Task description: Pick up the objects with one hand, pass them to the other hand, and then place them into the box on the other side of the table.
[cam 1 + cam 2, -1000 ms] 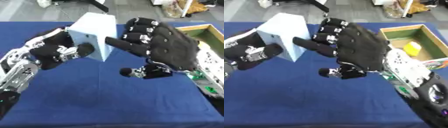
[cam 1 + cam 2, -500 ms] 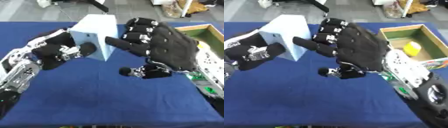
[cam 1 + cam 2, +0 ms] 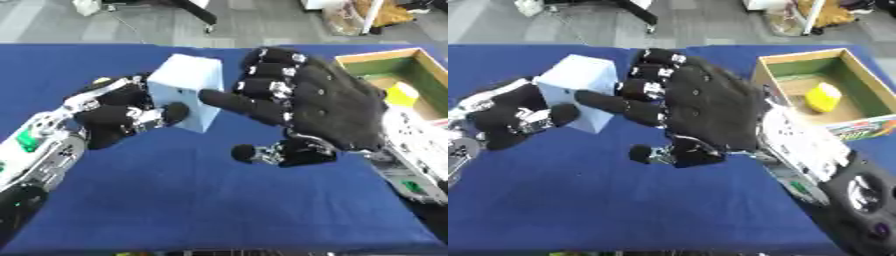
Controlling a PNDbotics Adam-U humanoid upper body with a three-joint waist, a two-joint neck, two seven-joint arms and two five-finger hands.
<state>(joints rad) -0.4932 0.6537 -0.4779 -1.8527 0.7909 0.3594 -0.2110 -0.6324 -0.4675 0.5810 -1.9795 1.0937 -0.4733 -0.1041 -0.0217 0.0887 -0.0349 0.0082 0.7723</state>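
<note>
— Where is the table [image 3: 184, 200] in all this?

— The blue table lies under both hands. They are up in the air above it, close to each other.

— And the box [image 3: 857, 116]?

— The box sits off past the right hand [image 3: 710, 110], out on that hand's far side, well away from the left hand [image 3: 114, 115]. There is a yellow thing [image 3: 823, 97] lying inside it.

— Which hand has the white cube [image 3: 188, 87]?

— The left one. Its fingers and thumb are curled round the cube and hold it up off the table. The cube sticks up above the left hand and is tipped a little.

— What is the right hand doing?

— It is just beside the cube, on the side that faces the box. Its fingers point at the cube, the forefinger reaching furthest, and its thumb hangs low, apart from them. I think the forefinger touches the cube, but the big black hand hides that spot, so I am not sure.

— So which way does the cube need to go?

— Sideways, from the left hand into the right hand. The right hand is the one nearer the box, so it looks like the one to carry the cube there.
</note>
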